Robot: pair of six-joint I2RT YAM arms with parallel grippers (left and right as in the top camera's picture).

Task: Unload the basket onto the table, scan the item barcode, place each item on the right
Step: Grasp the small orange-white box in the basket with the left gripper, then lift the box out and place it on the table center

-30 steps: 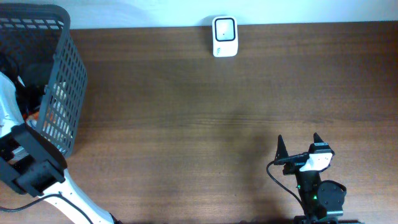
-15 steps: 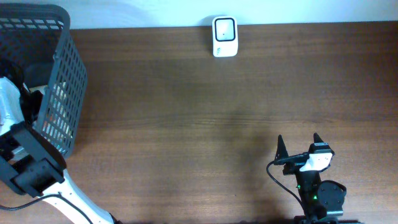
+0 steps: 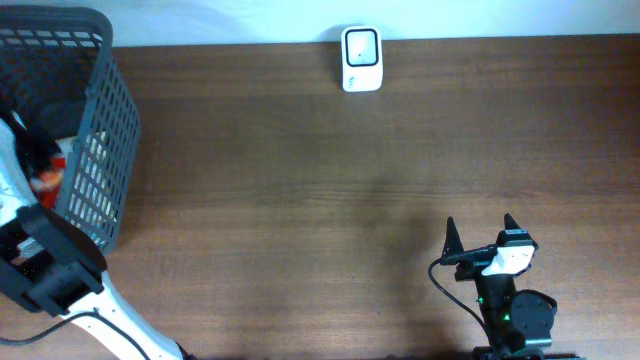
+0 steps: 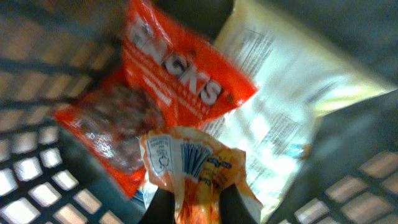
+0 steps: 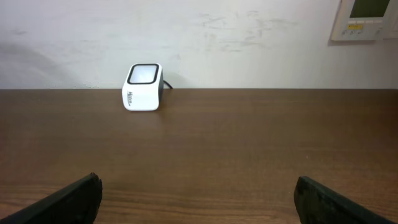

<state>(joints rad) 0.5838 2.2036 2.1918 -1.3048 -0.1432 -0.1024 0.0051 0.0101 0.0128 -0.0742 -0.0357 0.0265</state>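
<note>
While the left gripper (image 4: 194,210) pinched the yellow packet (image 4: 196,163) down in the basket (image 3: 100,150), the right gripper (image 5: 199,202) stood spread; a straight lift clear of its wall looked wisest; barcode then toward the scanner (image 3: 361,45).

mock shop checkout — barcode scanner (image 3: 361,58), shopping basket (image 3: 108,150), wooden table (image 3: 330,190)

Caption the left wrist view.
Jaws shut on an orange packet over a red bag and white pouch in the basket.
</note>
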